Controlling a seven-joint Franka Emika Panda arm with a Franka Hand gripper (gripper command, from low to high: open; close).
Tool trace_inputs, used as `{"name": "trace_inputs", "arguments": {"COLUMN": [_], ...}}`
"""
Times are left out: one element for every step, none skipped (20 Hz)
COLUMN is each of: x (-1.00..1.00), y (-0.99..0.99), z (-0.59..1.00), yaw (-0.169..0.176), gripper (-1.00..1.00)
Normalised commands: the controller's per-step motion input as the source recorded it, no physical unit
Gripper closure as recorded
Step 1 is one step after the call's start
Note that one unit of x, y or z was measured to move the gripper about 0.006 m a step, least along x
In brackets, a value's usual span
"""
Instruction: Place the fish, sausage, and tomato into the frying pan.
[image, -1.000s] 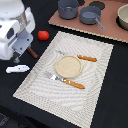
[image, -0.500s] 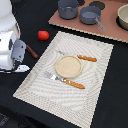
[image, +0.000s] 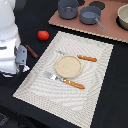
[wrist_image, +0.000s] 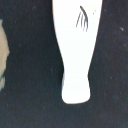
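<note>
The fish (wrist_image: 75, 50), a flat white piece with dark fin lines, fills the wrist view on the black tabletop; no fingers show there. In the exterior view the white arm hides it. My gripper (image: 21, 62) hangs low at the exterior view's left, beside the placemat; its jaws are too unclear to read. The sausage (image: 31, 51) lies just beyond the gripper. The tomato (image: 43, 35) sits further back on the black table. The frying pan (image: 89, 15) with its grey handle stands on the wooden board at the back.
A striped placemat (image: 95, 95) holds a tan plate (image: 68, 66), a fork (image: 62, 80) and a knife (image: 82, 57) with orange handles. A deeper grey pot (image: 67, 8) stands beside the pan on the board (image: 107, 31). A bowl (image: 123, 17) sits at the back right.
The arm has come down and shifted over the fish, which showed beside it one second ago and is now covered in the exterior view. Nothing else has moved.
</note>
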Motion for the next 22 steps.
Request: {"name": "trace_inputs", "arguments": {"x": [0.03, 0.02, 0.00, 0.00, 0.00, 0.00, 0.00, 0.00, 0.01, 0.00, 0.00, 0.00, 0.00, 0.00, 0.00, 0.00, 0.00, 0.00, 0.00, 0.00, -0.01, 0.00], "y": [-0.02, -0.04, -0.06, -0.07, -0.05, -0.07, -0.06, -0.06, -0.02, -0.02, -0.05, -0.05, -0.08, -0.07, -0.06, -0.05, -0.03, -0.01, 0.00, 0.00, -0.03, -0.01], "z": [-0.33, -0.34, -0.34, -0.32, -0.29, -0.24, -0.18, -0.12, -0.07, -0.06, -0.05, -0.04, -0.05, -0.05, -0.05, -0.07, -0.08, -0.09, -0.11, -0.15, -0.13, -0.16], "yaw": [0.052, 0.054, 0.054, 0.052, 0.051, 0.051, 0.052, 0.049, 0.047, 0.044, 0.042, 0.039, 0.033, 0.031, 0.030, 0.031, 0.031, 0.033, 0.029, 0.024, 0.019, 0.000], "gripper": [-1.00, -1.00, -1.00, -1.00, -1.00, -1.00, 1.00, 1.00, 1.00, 1.00, 1.00, 1.00, 1.00, 1.00, 1.00, 1.00, 1.00, 1.00, 1.00, 1.00, 1.00, 1.00]}}
